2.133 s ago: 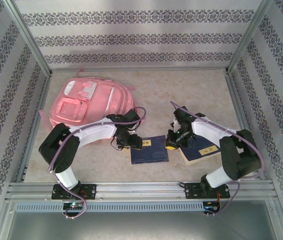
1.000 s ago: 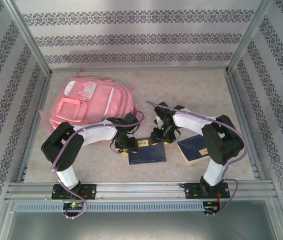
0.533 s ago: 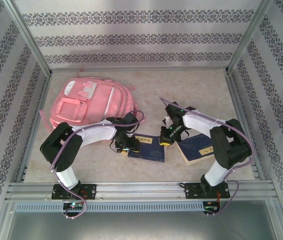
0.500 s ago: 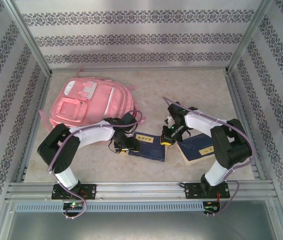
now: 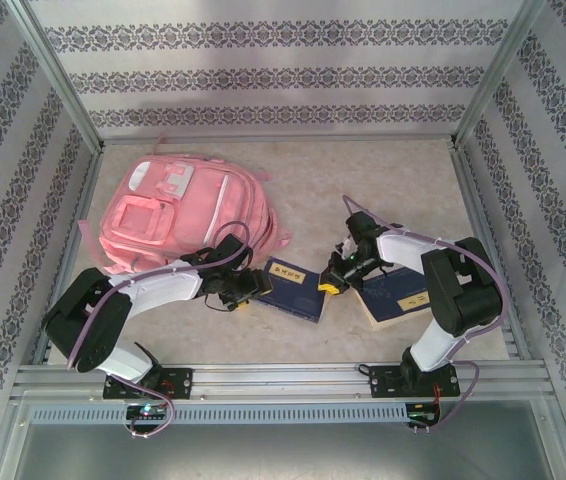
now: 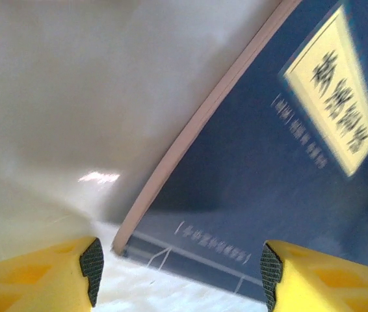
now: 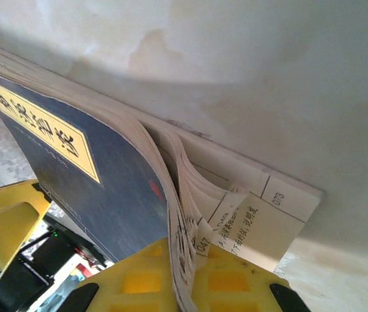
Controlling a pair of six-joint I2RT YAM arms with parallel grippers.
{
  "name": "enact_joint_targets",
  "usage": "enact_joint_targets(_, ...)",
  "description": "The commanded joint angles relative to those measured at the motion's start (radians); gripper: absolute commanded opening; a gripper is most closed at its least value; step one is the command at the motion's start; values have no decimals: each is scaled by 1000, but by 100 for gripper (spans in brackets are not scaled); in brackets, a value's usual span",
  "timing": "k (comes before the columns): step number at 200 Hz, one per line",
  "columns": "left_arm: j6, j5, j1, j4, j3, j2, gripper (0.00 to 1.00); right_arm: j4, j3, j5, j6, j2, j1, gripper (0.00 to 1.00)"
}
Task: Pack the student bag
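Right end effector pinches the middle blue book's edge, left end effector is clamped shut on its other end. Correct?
Not quite: the left end effector is open, its fingers wide apart at a corner of the middle blue book, as the left wrist view shows. The right end effector does pinch the book's edge.

A dark blue book (image 7: 116, 195) is gripped at its edge by the right hand (image 7: 184, 276), the cover and a sheaf of pages being pinched between the two yellow fingers (image 7: 236, 283). A yellow label (image 7: 41, 123) with dark characters is carried on the cover. The remaining pages are fanned apart, and a pale printed leaf (image 7: 255, 221) is exposed beside them. The pale mottled counter (image 7: 249, 71) is seen behind.
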Motion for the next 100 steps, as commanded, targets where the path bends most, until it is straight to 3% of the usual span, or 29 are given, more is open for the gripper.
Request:
enact_joint_targets(1,-165,1,18,198,-30,19,66,61,-55,-80,88,-17,-19,0)
enact_joint_targets(33,-283,0,18,313,-85,38,65,141,-104,-132,165,-42,-42,0)
enact_joint_targets(71,-328,-30,17,325,-99,23,62,209,-138,-157,233,-61,-53,0)
enact_joint_targets(100,-359,-52,18,378,-96,49,50,240,-164,-171,261,-77,-54,0)
